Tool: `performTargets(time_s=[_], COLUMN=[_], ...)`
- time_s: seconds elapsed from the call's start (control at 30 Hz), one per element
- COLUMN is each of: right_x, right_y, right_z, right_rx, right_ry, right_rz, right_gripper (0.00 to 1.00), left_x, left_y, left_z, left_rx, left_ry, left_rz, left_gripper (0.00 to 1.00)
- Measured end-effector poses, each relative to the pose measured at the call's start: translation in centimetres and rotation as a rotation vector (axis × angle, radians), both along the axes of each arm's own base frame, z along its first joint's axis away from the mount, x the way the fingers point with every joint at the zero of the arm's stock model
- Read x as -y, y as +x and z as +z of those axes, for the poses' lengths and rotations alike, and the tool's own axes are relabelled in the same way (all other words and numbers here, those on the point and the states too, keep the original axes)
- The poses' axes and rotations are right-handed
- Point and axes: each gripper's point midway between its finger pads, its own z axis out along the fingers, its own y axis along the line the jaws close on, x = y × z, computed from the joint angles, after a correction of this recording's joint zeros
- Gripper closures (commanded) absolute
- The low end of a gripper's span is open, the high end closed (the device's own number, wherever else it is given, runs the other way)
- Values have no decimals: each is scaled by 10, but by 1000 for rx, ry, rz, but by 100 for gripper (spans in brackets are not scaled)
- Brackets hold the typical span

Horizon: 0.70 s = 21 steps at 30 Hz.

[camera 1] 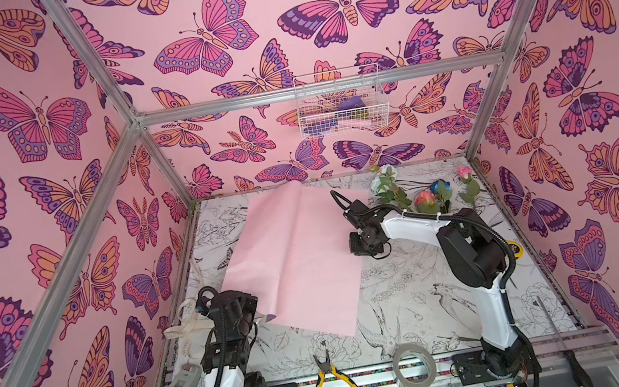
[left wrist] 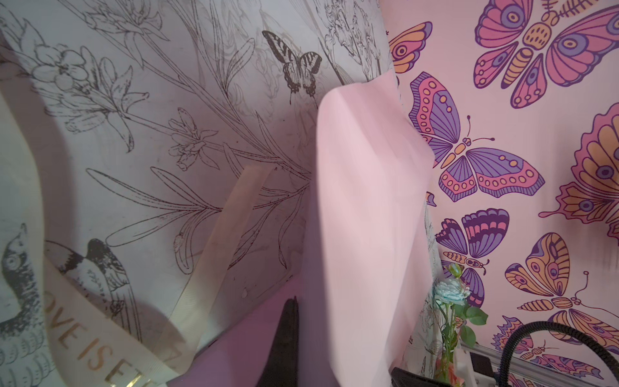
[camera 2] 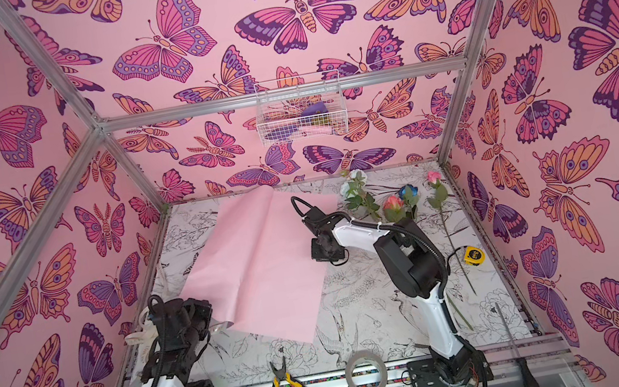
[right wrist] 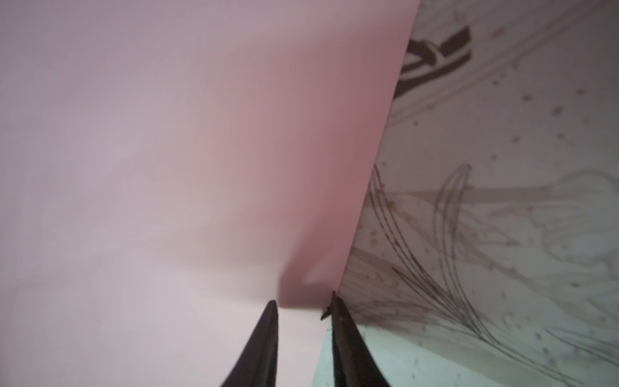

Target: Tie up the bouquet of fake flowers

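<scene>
The right edge of the pink-faced lilac paper sheet (camera 1: 292, 256) sits between the right gripper (right wrist: 303, 298)'s narrowly parted jaws; the left gripper (left wrist: 290, 306) is clenched at the sheet's near corner.

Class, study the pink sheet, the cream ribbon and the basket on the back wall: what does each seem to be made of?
The pink sheet: probably thin matte paper; it holds fold creases and one corner curls up. The cream ribbon: seemingly woven fabric with a slight sheen; fine ribbing and gold lettering show. The basket: likely white-coated metal wire; a thin open grid.
</scene>
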Motion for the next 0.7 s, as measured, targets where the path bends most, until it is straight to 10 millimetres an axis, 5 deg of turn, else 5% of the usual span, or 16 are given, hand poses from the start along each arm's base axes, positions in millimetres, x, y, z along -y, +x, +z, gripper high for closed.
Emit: performTargets(time_s=[0.13, 0.3, 0.53, 0.7], right_x=[-6, 6, 75, 108], right_y=[15, 35, 67, 55], right_z=[0, 2, 3, 9], right_rx=[14, -2, -40, -63], right_ry=[-12, -63, -158, -217], right_rz=[37, 77, 40, 77], right_gripper=[80, 80, 76, 71], left_x=[3, 10, 53, 81], left_y=[3, 17, 36, 51], left_z=[0, 23, 41, 64], left_rx=[-11, 50, 85, 130], left_ry=[-8, -33, -82, -100], left_rz=[-17, -48, -172, -238], left_gripper=[100, 100, 100, 100])
